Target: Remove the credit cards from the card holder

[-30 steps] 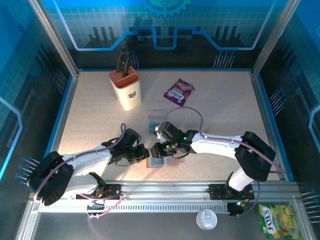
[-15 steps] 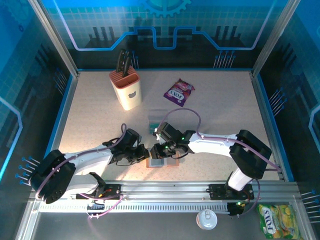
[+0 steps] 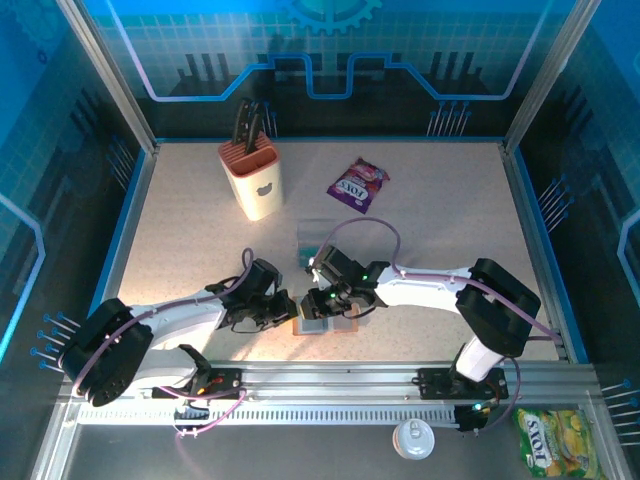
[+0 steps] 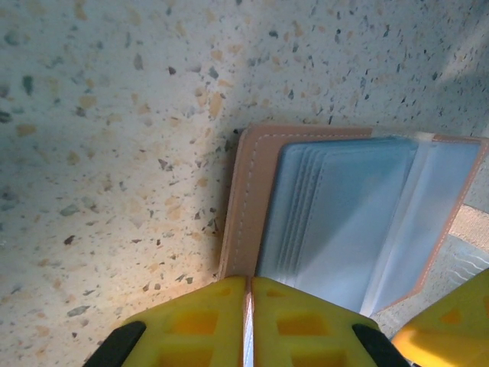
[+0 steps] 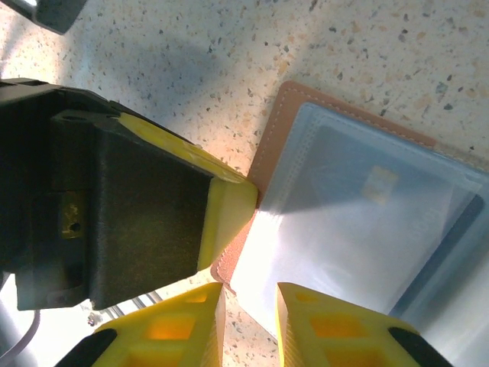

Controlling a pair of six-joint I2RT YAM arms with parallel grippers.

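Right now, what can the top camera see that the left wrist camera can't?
Top camera: the knife block, the purple snack packet and the clear tray. Left wrist camera: the stitching on the card holder cover and its stacked clear sleeves. Both: the open card holder on the speckled table, with the left gripper at its edge.

My left gripper and right gripper meet tip to tip above the open holder, lying flat. A clear tray sits just beyond the right gripper, with a knife block and purple packet farther off.
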